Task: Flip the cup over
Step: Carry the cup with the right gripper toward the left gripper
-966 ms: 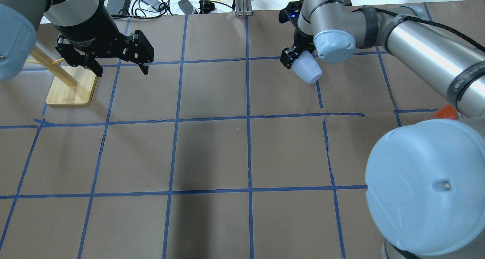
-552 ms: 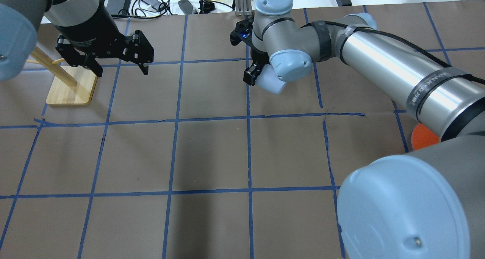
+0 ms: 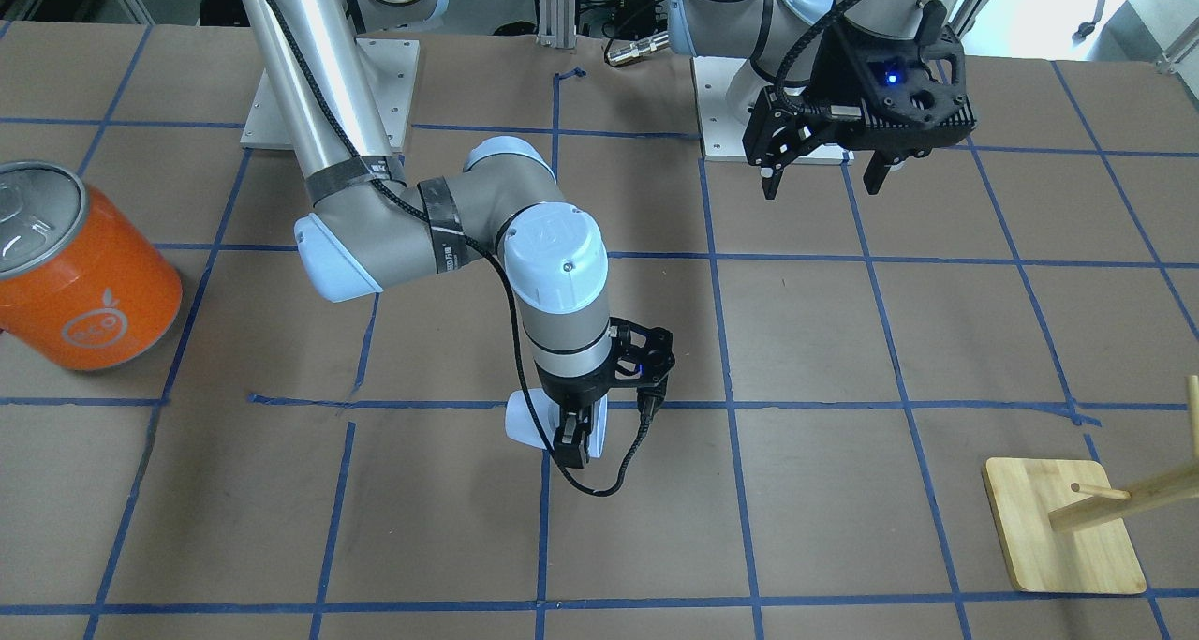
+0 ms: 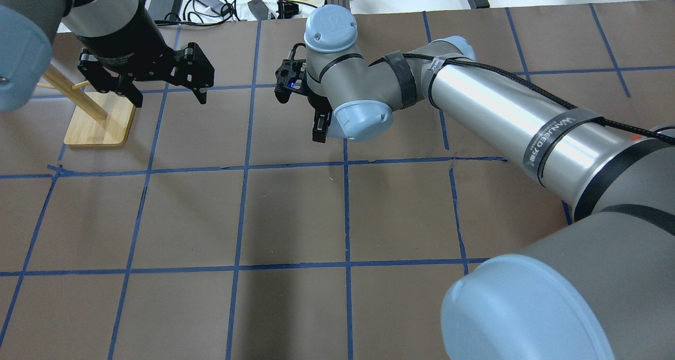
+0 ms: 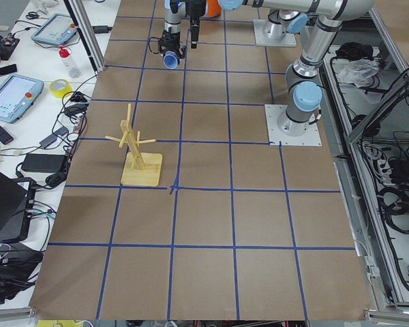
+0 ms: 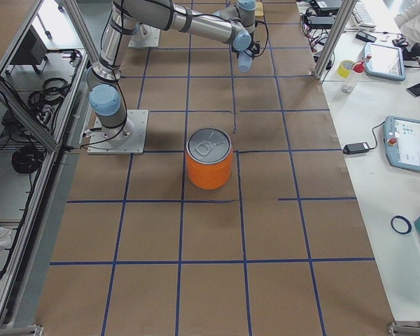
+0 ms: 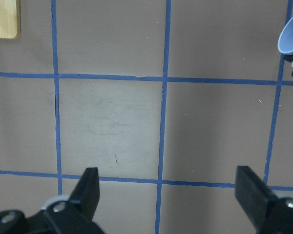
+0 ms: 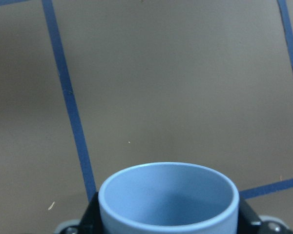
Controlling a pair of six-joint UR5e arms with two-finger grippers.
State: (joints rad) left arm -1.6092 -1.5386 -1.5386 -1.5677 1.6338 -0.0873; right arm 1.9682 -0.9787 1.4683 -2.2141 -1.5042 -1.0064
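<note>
The pale lavender-blue cup is held in my right gripper, which is shut on its sides just above the table near the middle far gridline. The cup is tilted on its side, with its base pointing to my right. Its darker blue mouth shows in the right wrist view and at the top right of the left wrist view. In the overhead view the right gripper shows, but the wrist hides the cup. My left gripper is open and empty, hovering at the far left.
A large orange can with a silver top stands on my right side of the table. A wooden peg stand on a bamboo base sits at the far left, just beyond the left gripper. Cables and tape lie past the table's far edge.
My right arm has swung left across the table with the cup in its gripper, from the right far square to the centre gridline. The left arm has not moved.
</note>
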